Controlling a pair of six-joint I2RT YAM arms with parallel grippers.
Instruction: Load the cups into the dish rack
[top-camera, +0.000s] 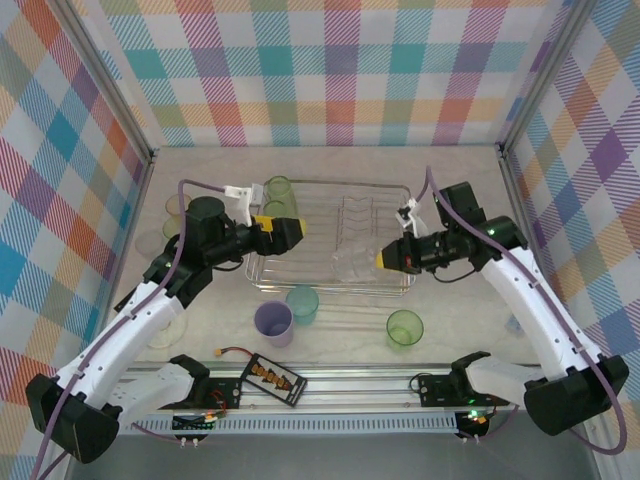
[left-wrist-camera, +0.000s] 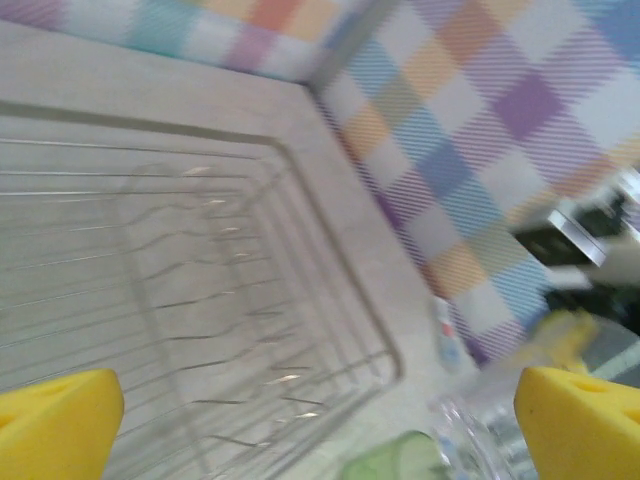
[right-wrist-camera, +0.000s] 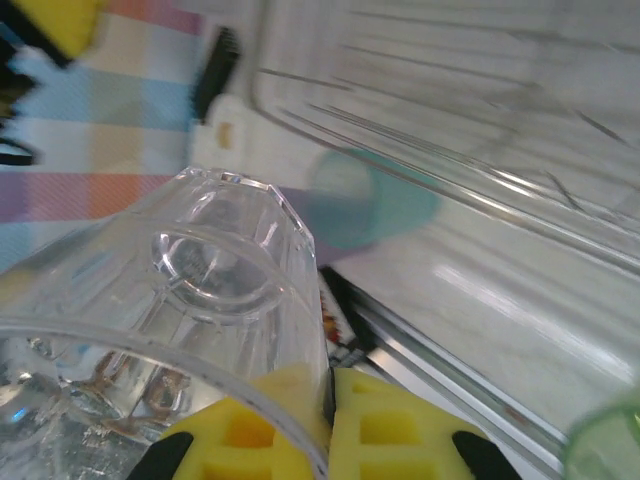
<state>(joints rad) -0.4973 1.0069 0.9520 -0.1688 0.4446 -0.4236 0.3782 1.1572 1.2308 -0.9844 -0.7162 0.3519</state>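
Note:
The dish rack (top-camera: 375, 190) lies mid-table, an open metal basket with wire dividers (left-wrist-camera: 200, 300). My right gripper (top-camera: 385, 260) is shut on the wall of a clear cup (top-camera: 355, 266) held on its side over the rack's front right part. The wrist view shows both yellow fingers (right-wrist-camera: 395, 430) pinching that cup's rim (right-wrist-camera: 200, 300). My left gripper (top-camera: 285, 222) hovers open over the rack's left side, its pads (left-wrist-camera: 55, 420) wide apart with nothing between them. In front of the rack stand a teal cup (top-camera: 302, 303), a lilac cup (top-camera: 273, 322) and a light green cup (top-camera: 404, 327). Another green cup (top-camera: 278, 190) stands at the rack's back left.
Pale cups (top-camera: 178, 207) stand left of the rack near the left wall, partly behind my left arm. A flat black box (top-camera: 272, 378) with orange marks lies at the near edge. Plaid walls enclose the table on three sides.

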